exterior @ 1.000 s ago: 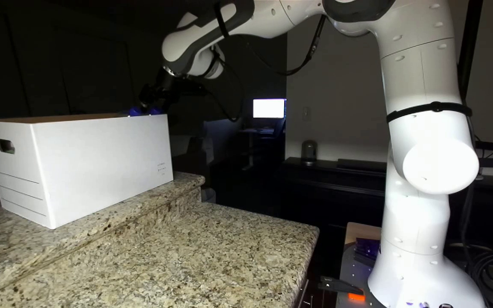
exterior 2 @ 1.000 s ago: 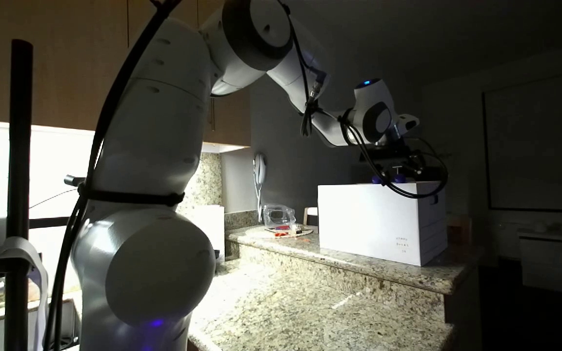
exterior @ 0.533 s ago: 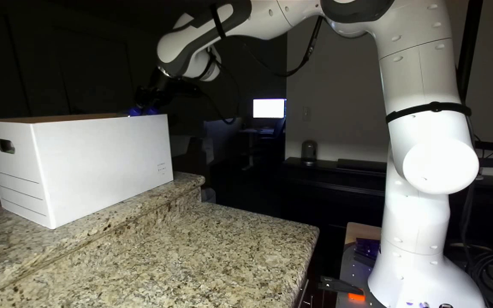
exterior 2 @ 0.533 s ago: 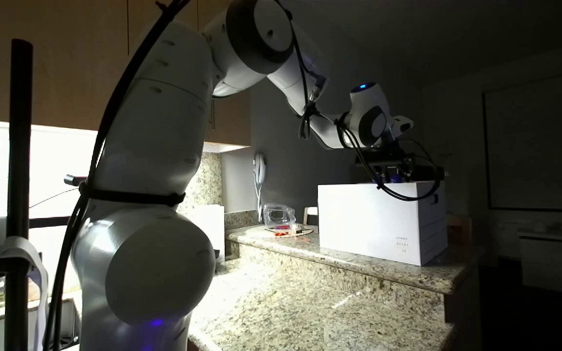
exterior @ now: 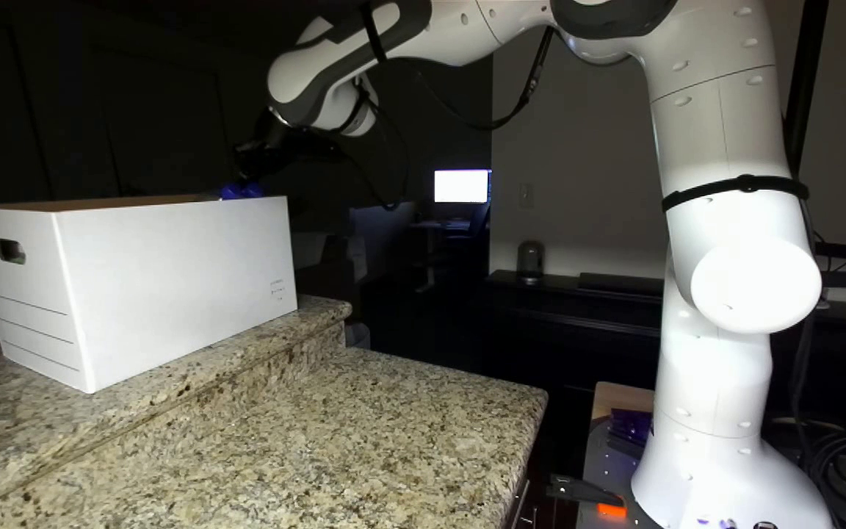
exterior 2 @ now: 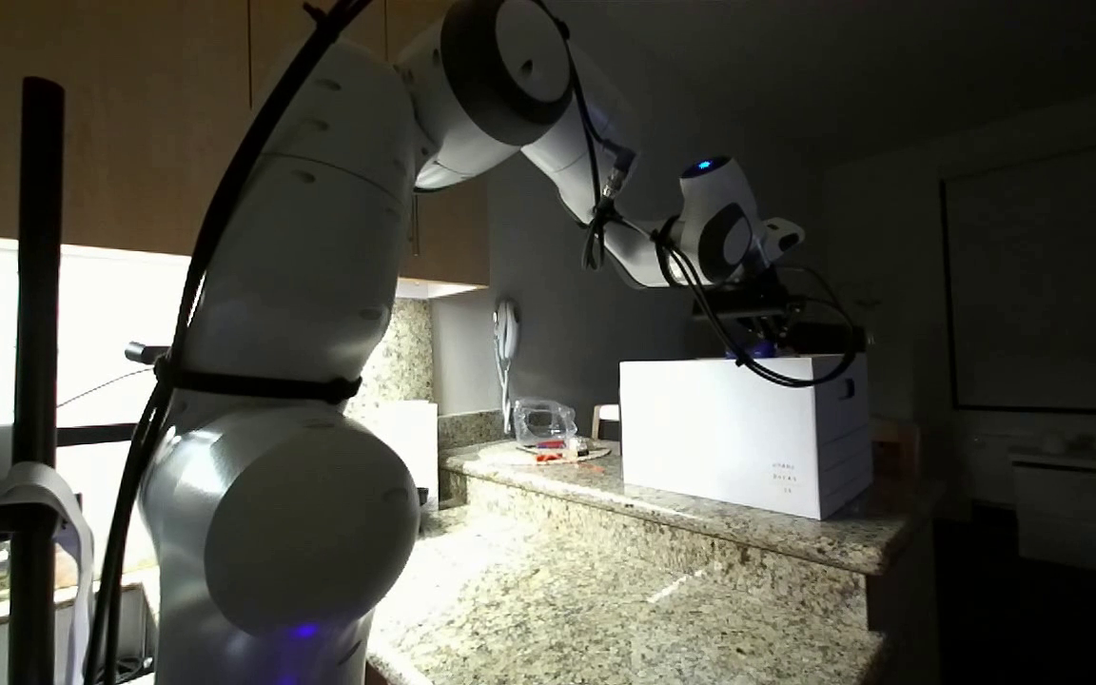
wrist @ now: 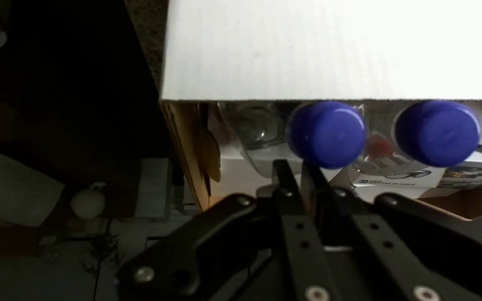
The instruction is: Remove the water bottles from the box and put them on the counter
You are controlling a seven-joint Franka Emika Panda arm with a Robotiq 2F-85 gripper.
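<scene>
Gripper [wrist: 296, 164] clenched, just beside 1 of 2 blue-capped btls [wrist: 328, 134] in wht box [exterior: 173, 286] on counter [exterior: 26, 419]; contact unclear.

In an exterior view, a screen [exterior: 460, 186] shines white at the back, over a dim desk [exterior: 441, 224]. Next to them is a plain wall [exterior: 584, 198], with long, low black furniture [exterior: 570, 312] in front. In an exterior view, wooden cupboards [exterior 2: 120, 114] hang over very bright light [exterior 2: 120, 304], and a white phone [exterior 2: 506, 333] hangs on a grey wall [exterior 2: 548, 304]. The far wall [exterior 2: 890, 228] there is dark.
</scene>
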